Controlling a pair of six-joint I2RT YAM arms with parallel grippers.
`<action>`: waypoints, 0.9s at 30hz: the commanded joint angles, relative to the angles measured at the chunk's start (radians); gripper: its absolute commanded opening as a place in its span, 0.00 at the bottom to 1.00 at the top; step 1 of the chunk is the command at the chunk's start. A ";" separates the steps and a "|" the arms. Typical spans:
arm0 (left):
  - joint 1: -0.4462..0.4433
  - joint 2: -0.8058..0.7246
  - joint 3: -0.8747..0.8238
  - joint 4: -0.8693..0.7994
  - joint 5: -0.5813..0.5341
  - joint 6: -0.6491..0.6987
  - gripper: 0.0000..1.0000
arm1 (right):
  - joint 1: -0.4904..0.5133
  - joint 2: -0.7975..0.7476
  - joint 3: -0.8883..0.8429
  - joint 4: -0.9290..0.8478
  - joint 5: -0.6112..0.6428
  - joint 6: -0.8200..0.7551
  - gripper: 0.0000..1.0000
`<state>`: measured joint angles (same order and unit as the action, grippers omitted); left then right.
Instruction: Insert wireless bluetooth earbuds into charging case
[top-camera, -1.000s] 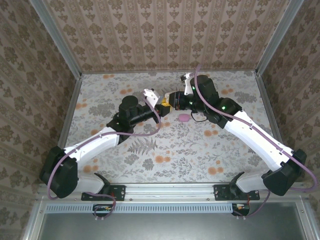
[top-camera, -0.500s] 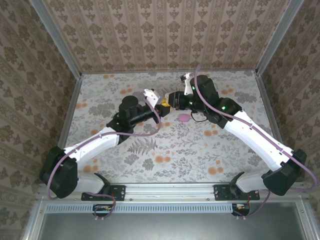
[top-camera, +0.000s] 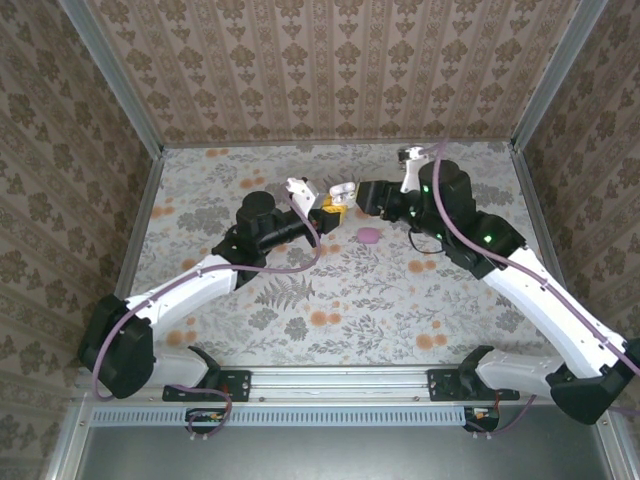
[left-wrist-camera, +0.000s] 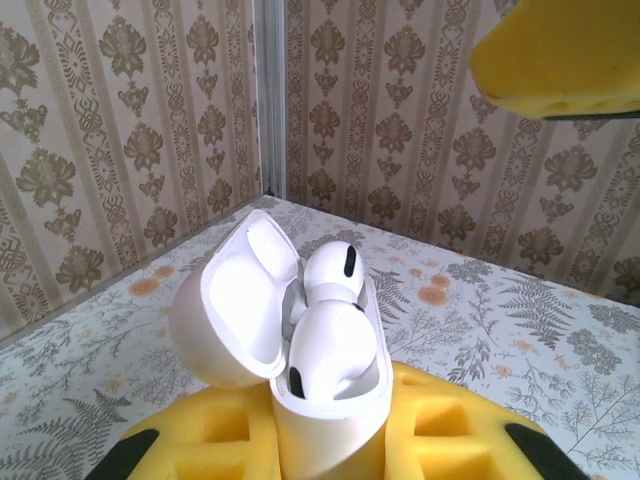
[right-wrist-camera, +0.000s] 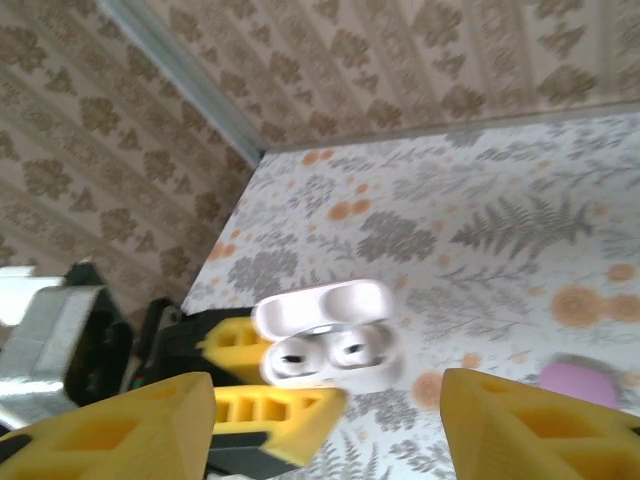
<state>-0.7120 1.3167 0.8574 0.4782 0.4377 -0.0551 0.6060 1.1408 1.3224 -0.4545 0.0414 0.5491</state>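
The white charging case stands upright between the yellow pads of my left gripper, which is shut on it. Its lid is tipped open to the left. Two wireless bluetooth earbuds sit side by side in the case. From above, the case is held over the far middle of the table by the left gripper. My right gripper hangs just right of it, open and empty. In the right wrist view the case lies beyond the spread right gripper.
A small pink speck lies on the floral table below the grippers. Patterned walls with metal corner posts close the table in at the back and on both sides.
The right gripper has opened and drawn back to the right, away from the case. The left arm and the case have stayed put.
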 joint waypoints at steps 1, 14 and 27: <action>-0.002 -0.028 0.000 0.025 0.043 0.014 0.11 | -0.046 -0.058 -0.030 -0.037 0.104 0.004 0.77; 0.000 -0.011 0.027 0.000 0.267 0.087 0.12 | -0.414 -0.172 -0.229 0.210 -0.386 0.165 1.00; -0.001 0.057 0.088 -0.046 0.335 0.161 0.12 | -0.554 0.008 -0.259 0.212 -0.715 0.327 0.91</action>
<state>-0.7120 1.3560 0.9028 0.4412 0.7265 0.0654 0.0505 1.1419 1.0138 -0.2012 -0.5846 0.8684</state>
